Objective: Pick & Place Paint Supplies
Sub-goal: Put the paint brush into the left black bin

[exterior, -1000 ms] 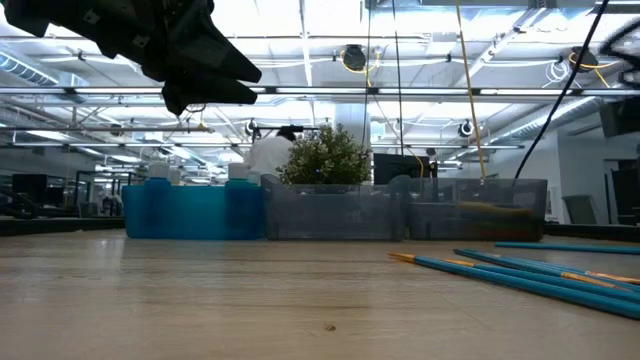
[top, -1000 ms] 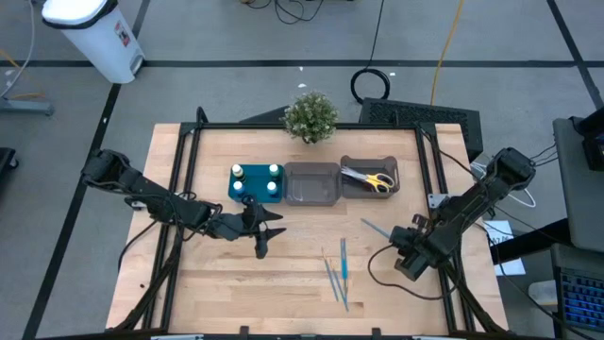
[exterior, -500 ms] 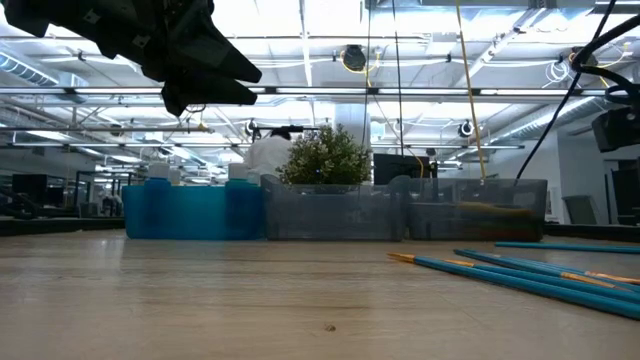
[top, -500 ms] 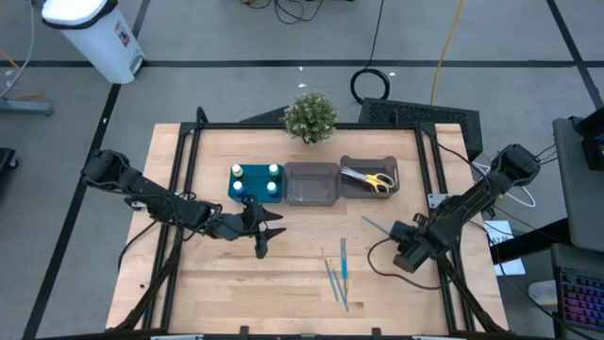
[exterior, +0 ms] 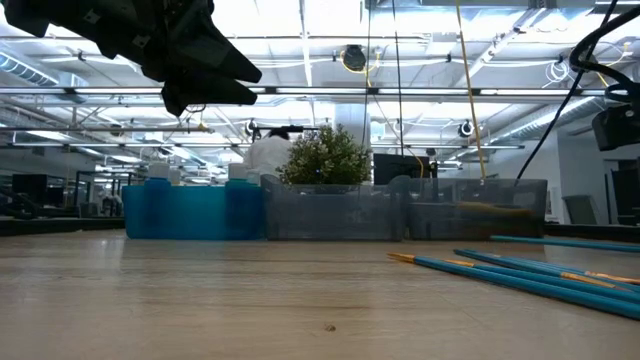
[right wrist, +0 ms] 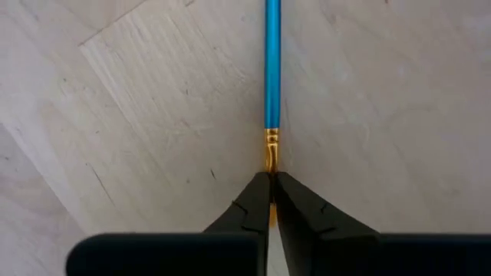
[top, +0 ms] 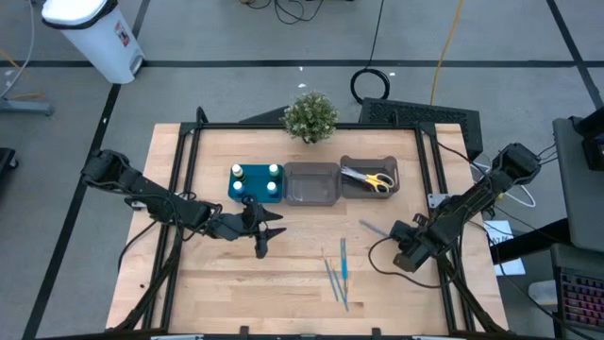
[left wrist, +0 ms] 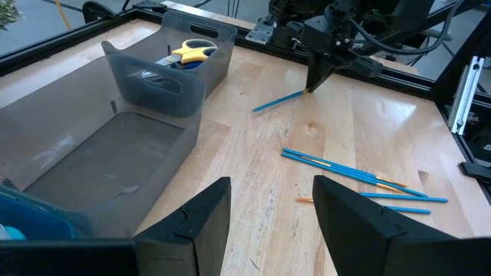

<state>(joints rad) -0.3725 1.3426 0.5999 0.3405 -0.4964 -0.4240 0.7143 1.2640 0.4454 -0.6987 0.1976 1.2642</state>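
A lone blue brush [top: 374, 228] lies on the wood in front of the grey bins, and my right gripper [right wrist: 271, 184] is shut on its gold-banded end. The same right gripper [left wrist: 311, 87] shows in the left wrist view, pointing down at the table. Several more blue brushes [top: 338, 274] lie near the front middle. White-capped bottles stand in a teal tray [top: 256, 182]. Yellow-handled scissors [top: 376, 179] lie in the right grey bin. My left gripper [top: 272, 234] hovers open in front of the tray, with nothing between its fingers. My right gripper pinches the brush's gold band [right wrist: 271, 150] between its two fingertips, at the very end of the stick. The fingers come from above, pointing steeply down. The blue shaft [right wrist: 271, 69] runs away from the fingers and lies flat on the table.
Two grey translucent bins [top: 311, 184] stand side by side to the right of the teal tray. A small potted plant [top: 310, 115] sits at the far edge. A black frame [top: 429, 161] borders the tabletop. Bare wood lies at the front left.
My right gripper has come down toward the table and shifted a little toward the lone brush's near end; its arm now shows at the right of the low view. The left arm has kept still.
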